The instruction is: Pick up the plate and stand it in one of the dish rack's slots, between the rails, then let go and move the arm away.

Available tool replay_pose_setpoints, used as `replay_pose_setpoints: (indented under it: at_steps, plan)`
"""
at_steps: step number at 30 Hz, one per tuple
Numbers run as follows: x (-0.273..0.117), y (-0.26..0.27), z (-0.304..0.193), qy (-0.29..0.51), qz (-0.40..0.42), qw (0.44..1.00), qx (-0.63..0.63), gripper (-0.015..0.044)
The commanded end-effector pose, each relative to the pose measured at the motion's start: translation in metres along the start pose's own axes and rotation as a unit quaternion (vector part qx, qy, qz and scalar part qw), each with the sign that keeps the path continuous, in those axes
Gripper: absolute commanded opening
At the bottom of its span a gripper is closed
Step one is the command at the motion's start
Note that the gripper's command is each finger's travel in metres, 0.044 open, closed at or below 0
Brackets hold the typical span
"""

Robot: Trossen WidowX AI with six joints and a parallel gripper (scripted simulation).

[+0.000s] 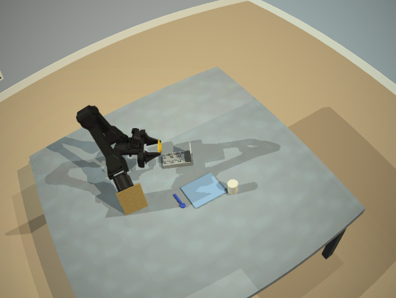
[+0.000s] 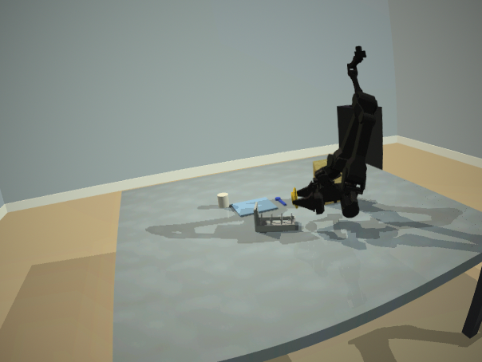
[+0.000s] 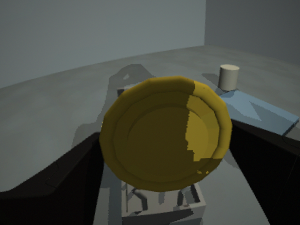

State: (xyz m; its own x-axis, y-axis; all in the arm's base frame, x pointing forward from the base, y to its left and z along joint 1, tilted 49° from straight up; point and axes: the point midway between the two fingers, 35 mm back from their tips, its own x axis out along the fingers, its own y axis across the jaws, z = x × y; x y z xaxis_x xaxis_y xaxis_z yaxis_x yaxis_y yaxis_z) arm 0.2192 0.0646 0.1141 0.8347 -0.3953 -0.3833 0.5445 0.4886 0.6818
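The arm (image 1: 105, 144) rises from a tan block (image 1: 132, 198) on the left part of the counter (image 1: 229, 236), folds over at a high elbow and reaches down and to the right, so that the gripper (image 1: 157, 149) points almost level toward the rack (image 1: 177, 159). Its fingers stand wide apart, clamped on the edges of the yellow plate (image 1: 159, 146). The plate is held upright, off the counter, just left of the rack's near end and not yet between the rails.

In the top view the plate shows only as a thin yellow sliver seen edge-on. The exterior view, taken from the other side, shows the same sliver (image 2: 294, 195) with the forearm (image 2: 351, 187) slanting steeply down behind it and the rack (image 2: 276, 222) set lower, toward the viewer.

Only the wrist view gives the plate's face (image 3: 166, 135): a round disc with a raised rim, half in shadow, filling the middle of the frame between the two dark fingers. Beneath and behind it the rack's grey frame (image 3: 162, 210) shows partly, most of its rails hidden by the plate.

Right of the rack lie a blue mat (image 1: 203, 190), a cream cup (image 1: 233, 186) at the mat's right corner, and a small blue spoon (image 1: 179, 200) just left of the mat.
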Motion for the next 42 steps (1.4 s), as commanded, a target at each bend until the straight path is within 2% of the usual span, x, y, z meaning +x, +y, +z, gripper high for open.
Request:
replay_pose_setpoints:
  at_steps: [1, 23, 42]
  plan:
    - [-0.003, 0.0, 0.001, -0.009, 0.015, 1.0, 0.006, 0.0]
    - [0.02, 0.002, -0.027, -0.007, 0.016, 1.0, 0.011, 0.0]
    - [0.039, 0.0, -0.026, -0.009, 0.02, 0.999, 0.024, 0.0]
